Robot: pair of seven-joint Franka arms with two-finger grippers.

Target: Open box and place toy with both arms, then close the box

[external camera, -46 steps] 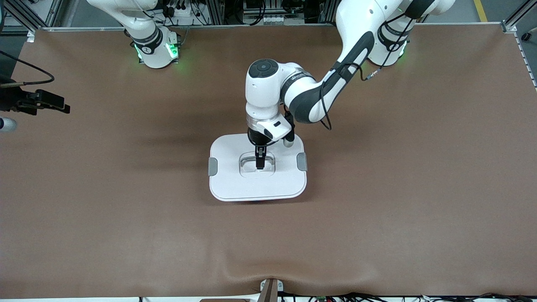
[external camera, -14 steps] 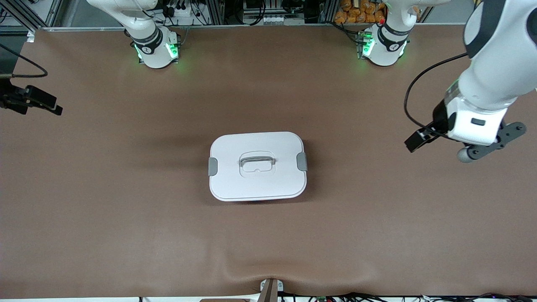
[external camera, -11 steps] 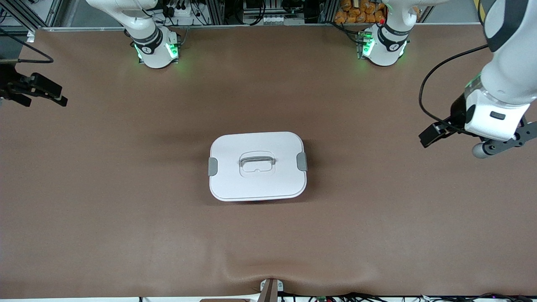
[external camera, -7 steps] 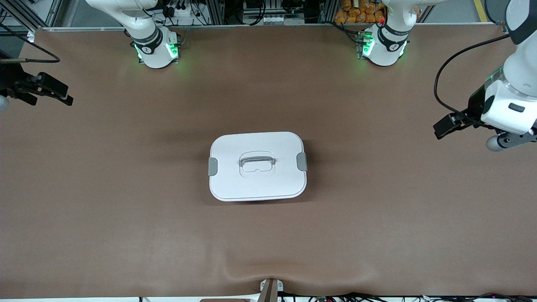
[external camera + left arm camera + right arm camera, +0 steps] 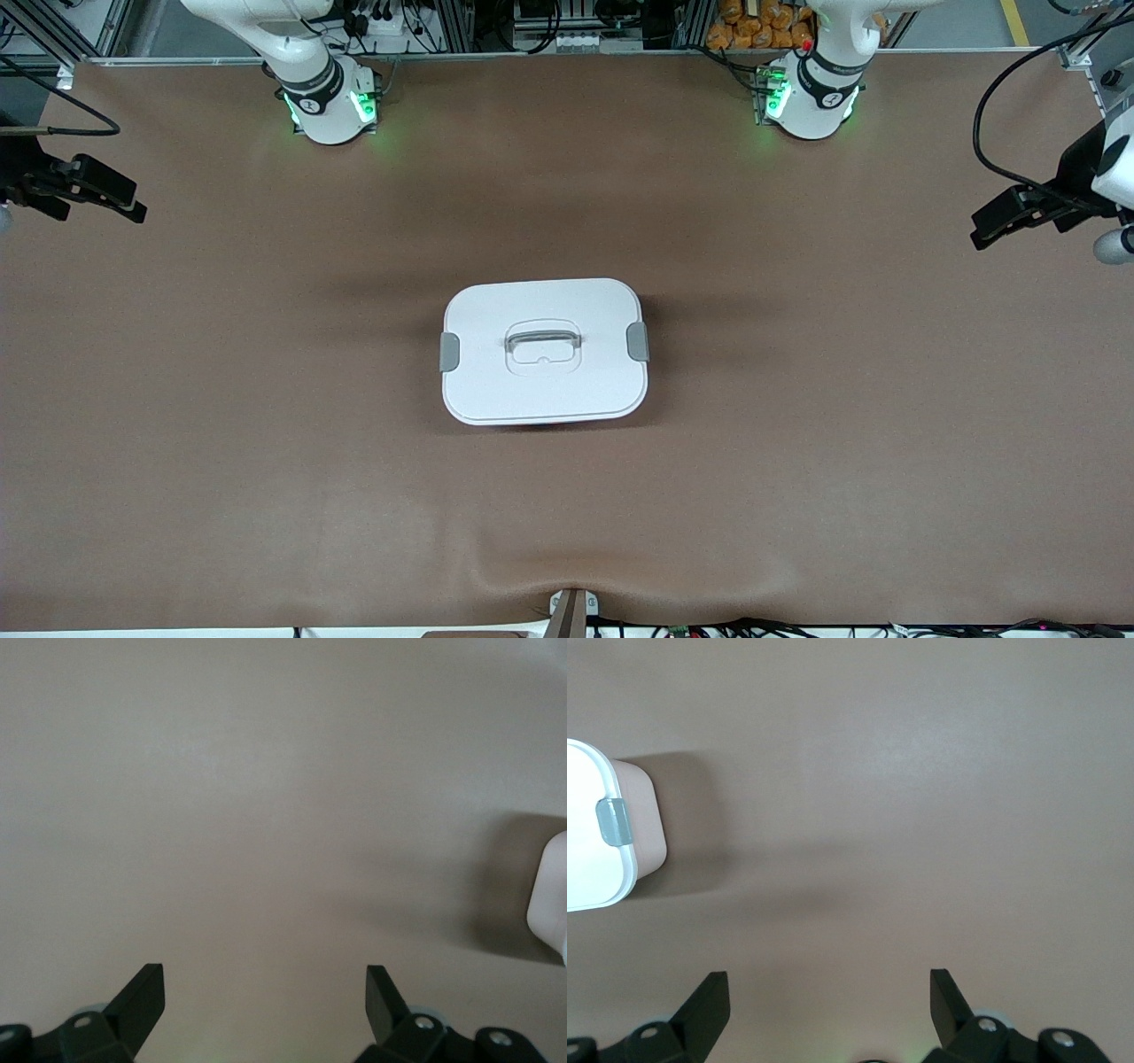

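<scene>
The box (image 5: pixel 544 351) sits at the middle of the brown surface (image 5: pixel 797 461), well away from every edge, with its white lid (image 5: pixel 496 390) seated flat and a grey clip (image 5: pixel 449 352) at each short end. The toy cannot be seen anywhere; the lid hides the inside of the box, so whether the toy is in there cannot be told.

The left hand (image 5: pixel 264 988) hangs over the edge of the surface at the left arm's end, its two fingers spread wide with nothing between them. The right hand (image 5: pixel 828 992) hangs over the edge at the right arm's end, likewise spread wide and empty. Both are well apart from the box.

Judging from this layout, the main risk is in the lid itself. If a clip has not latched fully, the lid may only be resting on the tub and could lift or slide when the box is next handled. The top-down view cannot confirm the clips are snapped down. A second risk is that the lid is shut over an empty tub, since nothing visible proves the toy is inside.

Little else surrounds the box. The surface has a ripple (image 5: pixel 567 571) along the edge nearest the front camera, clear of the box. Nothing stands between either hand and the box.
</scene>
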